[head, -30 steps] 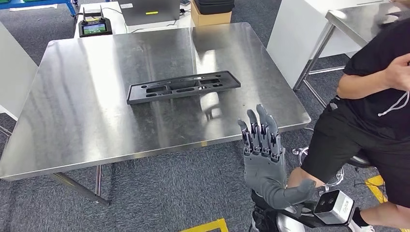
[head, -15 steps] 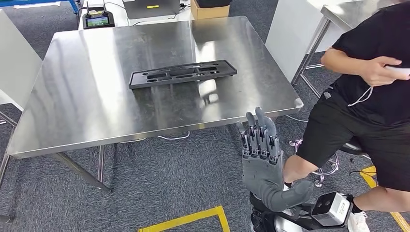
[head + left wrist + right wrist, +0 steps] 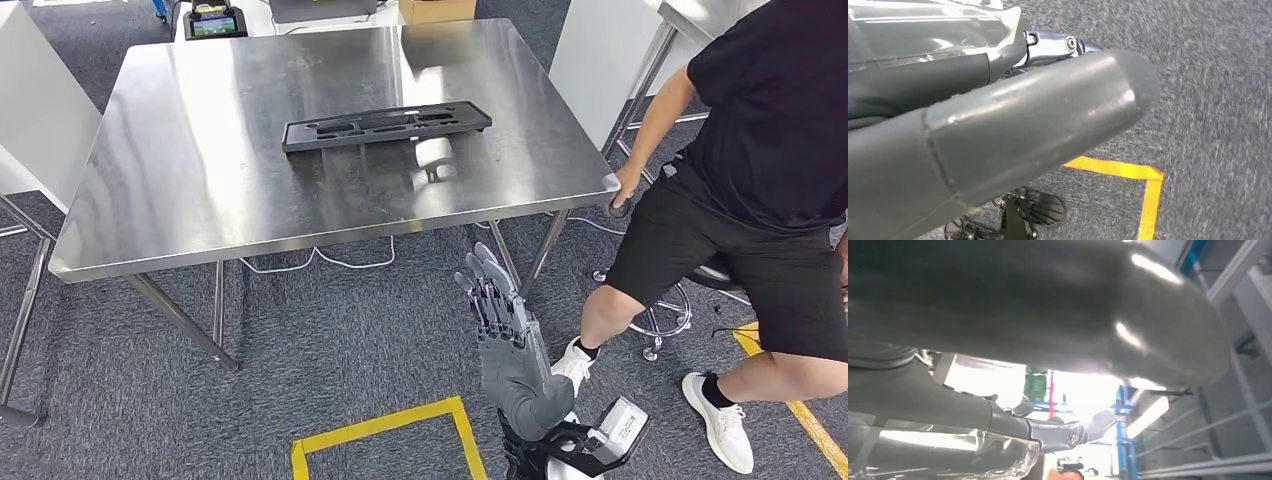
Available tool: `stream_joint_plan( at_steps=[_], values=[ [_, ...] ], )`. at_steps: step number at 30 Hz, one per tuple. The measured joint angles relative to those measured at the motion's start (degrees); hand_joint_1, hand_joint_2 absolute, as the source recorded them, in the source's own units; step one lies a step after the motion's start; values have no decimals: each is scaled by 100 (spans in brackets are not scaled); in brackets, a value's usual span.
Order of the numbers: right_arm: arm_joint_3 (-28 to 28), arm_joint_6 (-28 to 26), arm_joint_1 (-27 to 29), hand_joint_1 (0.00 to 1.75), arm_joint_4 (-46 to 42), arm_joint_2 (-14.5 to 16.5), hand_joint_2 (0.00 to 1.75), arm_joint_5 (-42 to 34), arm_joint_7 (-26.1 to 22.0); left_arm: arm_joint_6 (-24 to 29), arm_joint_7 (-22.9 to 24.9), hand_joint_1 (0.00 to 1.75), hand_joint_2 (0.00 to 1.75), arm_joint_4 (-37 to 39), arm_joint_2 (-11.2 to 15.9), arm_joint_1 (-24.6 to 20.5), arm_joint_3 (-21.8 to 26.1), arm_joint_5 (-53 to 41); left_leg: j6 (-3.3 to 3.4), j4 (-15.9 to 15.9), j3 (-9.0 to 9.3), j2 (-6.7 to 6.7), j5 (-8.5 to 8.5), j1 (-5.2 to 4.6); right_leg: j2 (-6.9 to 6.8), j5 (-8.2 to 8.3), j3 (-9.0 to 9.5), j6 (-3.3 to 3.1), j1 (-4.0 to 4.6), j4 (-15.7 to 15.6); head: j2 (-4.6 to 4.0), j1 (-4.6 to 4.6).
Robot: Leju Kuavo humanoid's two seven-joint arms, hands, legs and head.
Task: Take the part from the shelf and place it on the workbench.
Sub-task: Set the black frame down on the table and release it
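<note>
Well beyond right hand (image 3: 505, 345), black part (image 3: 386, 125) flat on workbench (image 3: 200, 200) (placed); whole view pulled back since earlier; fingers straight, apart, holding nothing.

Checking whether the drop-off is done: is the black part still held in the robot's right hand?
No. The black part lies flat on the steel workbench, while the right hand holds nothing, fingers extended.

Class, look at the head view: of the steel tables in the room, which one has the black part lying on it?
The large steel workbench in the middle: the long black part lies flat on its top.
</note>
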Motion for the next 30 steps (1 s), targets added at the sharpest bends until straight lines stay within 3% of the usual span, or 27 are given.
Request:
stream_joint_plan(
  at_steps=[1, 3, 4, 5, 7, 8, 9, 10, 12, 13, 15, 16, 18, 19, 21, 23, 24, 26, 27, 28, 30],
  values=[
    [4, -48, 5, 0, 22, -2, 0, 66, 82, 9, -1, 0, 0, 0, -1, 4, 6, 0, -40, -29, -2, 4, 61, 3, 0, 1, 22, -35, 30, -106, 0, 1],
    [42, -308, 34, 0, 175, -17, 0, 406, 415, 38, 2, 0, 0, 0, 9, 18, 24, 8, -113, -48, -24, 2, 74, 28, -11, 128, -67, -105, -24, -141, 0, -1],
    [84, -496, 69, 0, 313, -34, 0, 626, 584, 54, 9, 0, 0, 0, 15, 29, 36, 13, -142, 36, -63, -7, -82, 39, -21, 204, -115, -162, -59, -160, 0, -11],
    [155, -759, 119, 0, 520, -68, 0, 870, 763, 72, 25, 0, 0, 0, 22, 42, 52, 18, -166, 227, -124, -20, -349, 49, -34, 282, -176, -216, -96, -176, 0, -20],
    [307, -1558, 224, 0, 1199, -165, 0, 1326, 1123, 132, 69, 0, 0, 0, 37, 59, 98, 34, -216, 898, -270, -38, -977, 61, -58, 411, -329, -286, -89, -172, 0, -37],
    [346, -2140, 250, 0, 1729, -211, 0, 1539, 1276, 170, 84, 0, 0, 0, 44, 63, 132, 53, -246, 1249, -314, -43, -1128, 68, -72, 475, -402, -285, -86, -165, 0, -41],
    [320, -2736, 234, 0, 2370, -243, 0, 1669, 1333, 201, 80, 0, 0, 0, 50, 67, 170, 76, -277, 1501, -307, -44, -1118, 80, -87, 537, -479, -266, -91, -148, 0, -42],
    [227, -3242, 156, 0, 3104, -266, 0, 1706, 1302, 218, 62, 0, 0, 0, 52, 74, 209, 98, -305, 1590, -227, -42, -973, 100, -98, 591, -561, -240, -101, -119, 0, -43],
    [-148, -3625, -161, 0, 4735, -306, 0, 1492, 1233, 224, 1, 0, 0, 0, 55, 85, 279, 94, -353, 1203, 194, -41, -658, 156, -103, 668, -736, -174, -129, -15, 0, -44],
    [-386, -3521, -342, 0, 5500, -338, 0, 1363, 1322, 209, -33, 0, 0, 0, 55, 84, 302, 74, -365, 826, 469, -50, -642, 164, -102, 689, -833, -143, -129, 64, 0, -44],
    [-800, -3147, -612, 0, 6743, -404, 0, 1252, 1784, 165, -100, 0, 0, 0, 59, 79, 328, 13, -323, 236, 822, -79, -807, 151, -104, 733, -979, -57, -108, 193, 0, -28],
    [-931, -3008, -696, 0, 7213, -429, 0, 1277, 2111, 138, -126, 0, 0, 0, 61, 78, 332, -22, -273, 120, 852, -92, -872, 125, -106, 768, -1034, 1, -93, 224, 0, -19],
    [-1079, -2856, -800, 0, 7945, -452, 0, 1332, 2865, 100, -150, 0, 0, 1, 60, 80, 334, -104, -129, 63, 763, -80, -846, 105, -95, 804, -1118, 104, -78, 258, 0, -12],
    [-1134, -2811, -827, 0, 8214, -453, 0, 1314, 3236, 79, -145, 0, 0, 1, 55, 77, 332, -145, -47, 52, 716, -69, -795, 100, -82, 719, -1186, 114, -86, 345, 0, -9],
    [-1256, -2739, -869, 0, 8601, -437, 0, 1202, 3748, 55, -122, 0, 0, 1, 51, 67, 327, -216, 72, 36, 619, -39, -682, 97, -49, 296, -1388, 61, -120, 845, 0, -3],
    [-1383, -2671, -916, 0, 8856, -411, 0, 1092, 3915, 46, -91, 0, 0, 0, 56, 61, 323, -273, 103, 39, 485, -8, -571, 84, -27, -106, -1576, 52, -131, 1563, 0, 5],
    [-1439, -2646, -943, 0, 8953, -402, 0, 1053, 3928, 44, -75, 0, 0, 1, 55, 61, 320, -297, 98, 41, 412, 6, -513, 77, -21, -158, -1577, 92, -134, 1783, 0, 6],
    [-1532, -2622, -988, 0, 9087, -384, 0, 999, 3925, 38, -41, 0, 0, 2, 53, 60, 306, -342, 76, 44, 279, 21, -404, 69, -16, 1, -1306, 201, -138, 1682, 0, 5],
    [-1575, -2617, -1011, 0, 9139, -375, 0, 977, 3914, 35, -20, 0, 0, 2, 49, 59, 296, -369, 56, 45, 220, 22, -348, 68, -16, 123, -1006, 237, -143, 1322, 0, 5],
    [-1611, -2617, -1038, 0, 9175, -366, 0, 963, 3901, 33, -1, 0, 0, 2, 48, 59, 284, -392, 27, 46, 174, 21, -297, 64, -10, 156, -679, 233, -138, 856, 0, 5],
    [-1677, -2618, -1090, 0, 9243, -351, 0, 950, 3880, 32, 27, 0, 0, 2, 46, 59, 261, -431, -48, 31, 127, 26, -190, 59, 10, 114, -220, 161, -87, 119, 1, 2]
  ],
)
